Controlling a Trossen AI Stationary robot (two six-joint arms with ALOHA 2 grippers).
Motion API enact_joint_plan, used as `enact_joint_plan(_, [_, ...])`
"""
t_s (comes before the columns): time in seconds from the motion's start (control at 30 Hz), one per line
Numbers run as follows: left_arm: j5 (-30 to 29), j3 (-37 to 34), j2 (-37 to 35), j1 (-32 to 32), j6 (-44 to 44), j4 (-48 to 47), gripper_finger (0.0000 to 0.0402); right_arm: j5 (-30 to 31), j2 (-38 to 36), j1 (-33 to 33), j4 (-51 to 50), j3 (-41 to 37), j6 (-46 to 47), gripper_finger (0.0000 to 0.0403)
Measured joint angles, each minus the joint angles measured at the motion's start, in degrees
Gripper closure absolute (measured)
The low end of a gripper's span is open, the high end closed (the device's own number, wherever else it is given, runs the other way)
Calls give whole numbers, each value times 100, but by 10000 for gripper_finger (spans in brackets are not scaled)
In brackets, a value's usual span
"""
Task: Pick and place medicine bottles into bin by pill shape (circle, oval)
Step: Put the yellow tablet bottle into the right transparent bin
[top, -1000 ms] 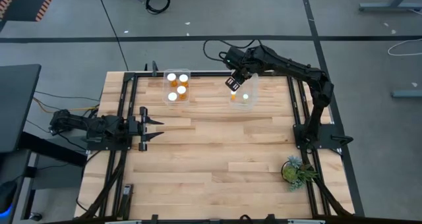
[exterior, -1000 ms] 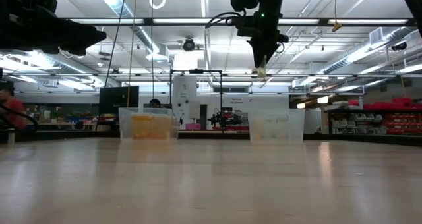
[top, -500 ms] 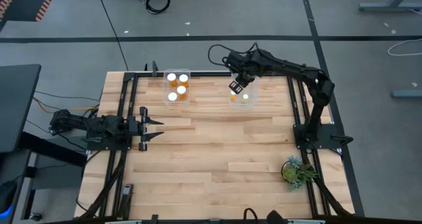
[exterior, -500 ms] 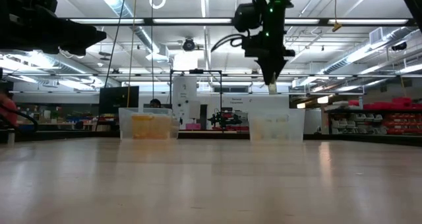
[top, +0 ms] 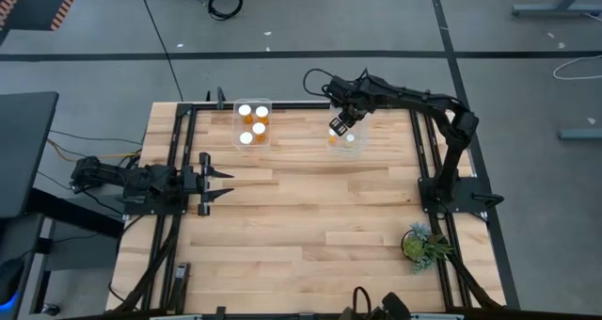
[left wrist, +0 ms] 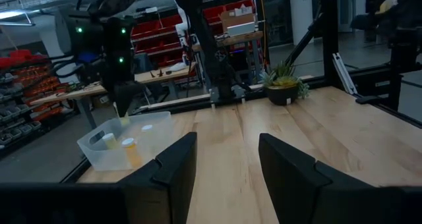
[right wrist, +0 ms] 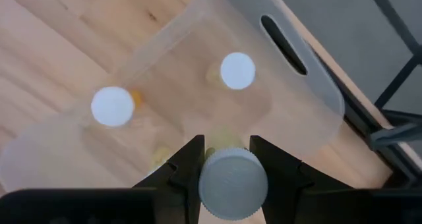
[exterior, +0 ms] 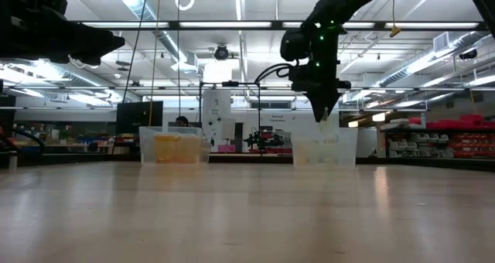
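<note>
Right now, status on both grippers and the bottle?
Right gripper shut on a bottle, above the right bin. Two bottles already inside. Left gripper open, parked at the table's left side. Nothing in the way.

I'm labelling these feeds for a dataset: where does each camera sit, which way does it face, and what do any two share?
High view: overhead, straight down on the table; both arms show.
Low view: table height, level across to the room; right gripper above the right bin.
Left wrist view: on the parked left arm, past its open left gripper across the table.
Right wrist view: looks down into the right bin past fingers shut on a medicine bottle.
Shared: all four show the right bin.
</note>
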Motion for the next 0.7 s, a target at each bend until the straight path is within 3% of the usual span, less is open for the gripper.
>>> enact_joint_plan(0.7, [-1, 1, 0, -1, 2, 0, 230, -318, -2, -256, 1321, -1236, -138, 280])
